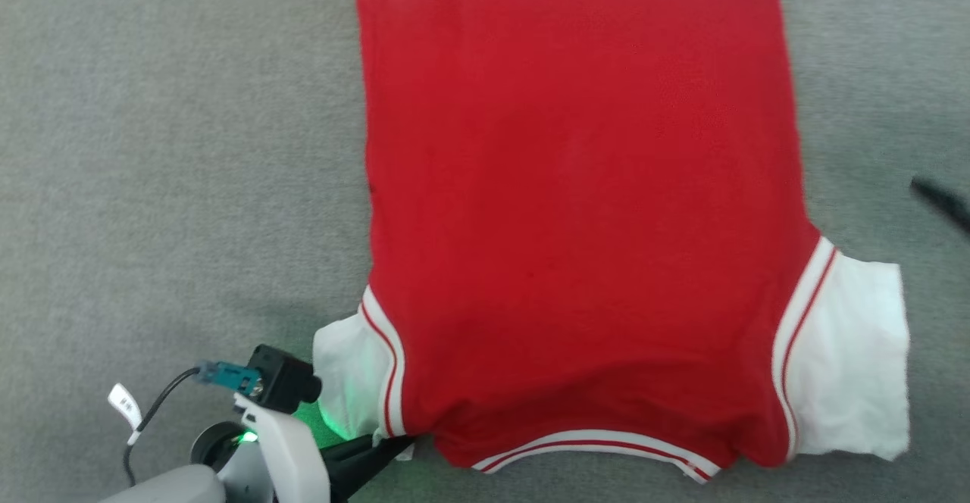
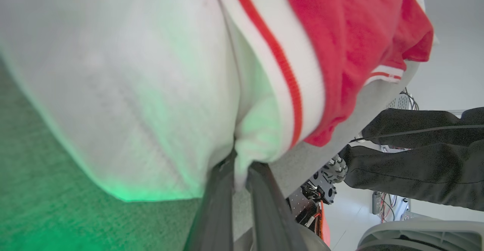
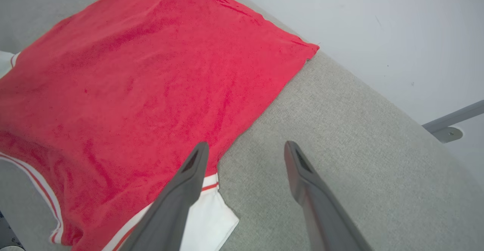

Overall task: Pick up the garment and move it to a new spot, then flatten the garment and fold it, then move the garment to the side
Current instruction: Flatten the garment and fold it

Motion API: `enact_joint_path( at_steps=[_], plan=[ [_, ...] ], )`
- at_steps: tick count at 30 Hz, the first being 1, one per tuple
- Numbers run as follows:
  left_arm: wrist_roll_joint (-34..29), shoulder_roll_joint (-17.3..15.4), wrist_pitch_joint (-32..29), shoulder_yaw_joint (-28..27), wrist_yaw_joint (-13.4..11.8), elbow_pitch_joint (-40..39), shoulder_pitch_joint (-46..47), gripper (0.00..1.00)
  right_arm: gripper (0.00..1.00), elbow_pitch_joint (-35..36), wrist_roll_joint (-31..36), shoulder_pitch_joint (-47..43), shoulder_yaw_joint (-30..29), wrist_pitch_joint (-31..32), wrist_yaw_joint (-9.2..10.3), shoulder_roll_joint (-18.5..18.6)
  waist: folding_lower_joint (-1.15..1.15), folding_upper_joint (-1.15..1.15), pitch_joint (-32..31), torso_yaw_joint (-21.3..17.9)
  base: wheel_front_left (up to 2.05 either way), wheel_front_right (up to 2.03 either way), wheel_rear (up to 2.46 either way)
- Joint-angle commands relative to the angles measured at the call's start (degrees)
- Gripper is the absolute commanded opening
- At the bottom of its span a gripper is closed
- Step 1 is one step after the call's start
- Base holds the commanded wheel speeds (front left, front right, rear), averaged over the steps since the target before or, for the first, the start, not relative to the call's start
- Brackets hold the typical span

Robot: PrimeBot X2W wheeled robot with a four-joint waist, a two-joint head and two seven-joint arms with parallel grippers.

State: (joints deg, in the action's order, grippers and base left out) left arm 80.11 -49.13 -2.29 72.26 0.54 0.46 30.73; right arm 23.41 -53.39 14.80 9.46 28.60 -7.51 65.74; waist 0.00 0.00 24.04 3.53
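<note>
- 1 garment: a red T-shirt lying spread on the grey surface, with its straight hem on the far side and its collar band nearest the robot.
- 2 white short sleeves: the left sleeve is bunched and narrow, while the right sleeve lies flat and spread out.
- 3 runs of red-and-white stripe trim: 1 at each sleeve seam and 1 along the collar.
- 2 grippers, each with 2 long dark fingers.
- The left gripper is clamped on the near edge of the left sleeve. In the left wrist view a fold of white cloth is pinched between its 2 fingers, and a green glow tints the cloth and the surface beside it.
- The right gripper is spread wide and grasps nothing. It hangs over bare grey surface just beside the garment's right edge.
- In the right wrist view, 1 finger overlaps the red cloth and the right sleeve; I cannot tell whether it touches them.
</note>
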Motion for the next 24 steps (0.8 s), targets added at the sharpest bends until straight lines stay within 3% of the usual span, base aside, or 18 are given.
enact_joint_path(
  at_steps=[1,6,13,17,24],
  plan=[
    [-1.1,1.0,-0.5,0.1,-0.9,1.1,1.2,0.0,1.0,-0.8,-0.7,2.7,-0.5,1.3,0.03,-0.8,0.0,0.0,1.0,1.4,0.0,0.0,0.0],
    [-2.4,4.0,-1.1,0.0,0.2,1.9,3.6,0.0,1.0,-7.8,-1.4,16.2,3.7,11.4,0.03,-4.5,0.0,0.0,3.6,5.1,0.0,0.0,0.0],
    [-4.0,7.6,-1.3,-0.3,1.8,5.0,6.2,0.0,1.0,-27.7,4.1,38.4,11.7,23.3,0.03,-13.3,0.0,0.0,8.2,9.8,0.0,0.0,0.0],
    [-4.2,8.7,-1.1,-0.2,2.4,7.2,6.7,0.0,1.0,-42.5,8.1,49.9,11.8,30.3,0.03,-18.8,0.0,0.0,10.7,11.7,0.0,0.0,0.0],
    [-4.3,10.4,-0.6,-0.2,3.3,9.0,7.4,0.0,1.0,-56.0,15.1,60.9,10.7,36.8,0.03,-23.3,0.0,0.0,13.4,13.2,0.0,0.0,0.0]
  ],
)
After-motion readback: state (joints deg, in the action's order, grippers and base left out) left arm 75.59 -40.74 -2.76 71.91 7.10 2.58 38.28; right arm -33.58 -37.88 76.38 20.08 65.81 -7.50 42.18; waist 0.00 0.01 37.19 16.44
